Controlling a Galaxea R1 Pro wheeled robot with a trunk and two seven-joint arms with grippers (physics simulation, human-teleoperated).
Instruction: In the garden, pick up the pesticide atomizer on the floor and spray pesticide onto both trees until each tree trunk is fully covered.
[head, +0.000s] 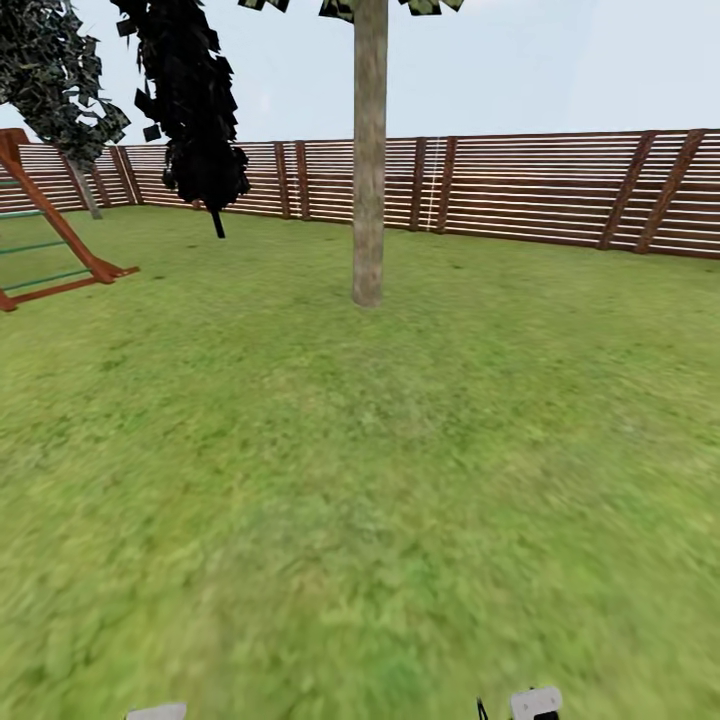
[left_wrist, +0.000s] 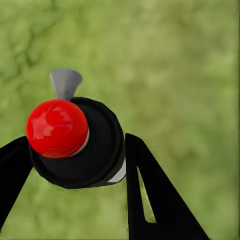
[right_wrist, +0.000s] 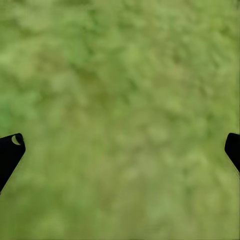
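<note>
Left wrist view: left gripper (left_wrist: 75, 165) clamped on pesticide atomizer (left_wrist: 80, 145), frame centre-left, black cap, red knob up. Likely light, rigid, smooth plastic; grip body below cap. Right gripper (right_wrist: 120, 150) fingers wide apart over grass. Tree trunk (head: 369, 160) upper centre, head view.

The tree (head: 369, 150) loses its crown past the head view's top edge. Clamped in the left gripper (left_wrist: 75, 155), the pesticide atomizer (left_wrist: 85, 150) shows its black cap, red knob and grey nozzle; the body beneath is mostly hidden. The right gripper (right_wrist: 120, 150) is cut to two black fingertips (right_wrist: 9, 150) at the frame's sides, and the grass (right_wrist: 120, 100) beyond them is a blur.
</note>
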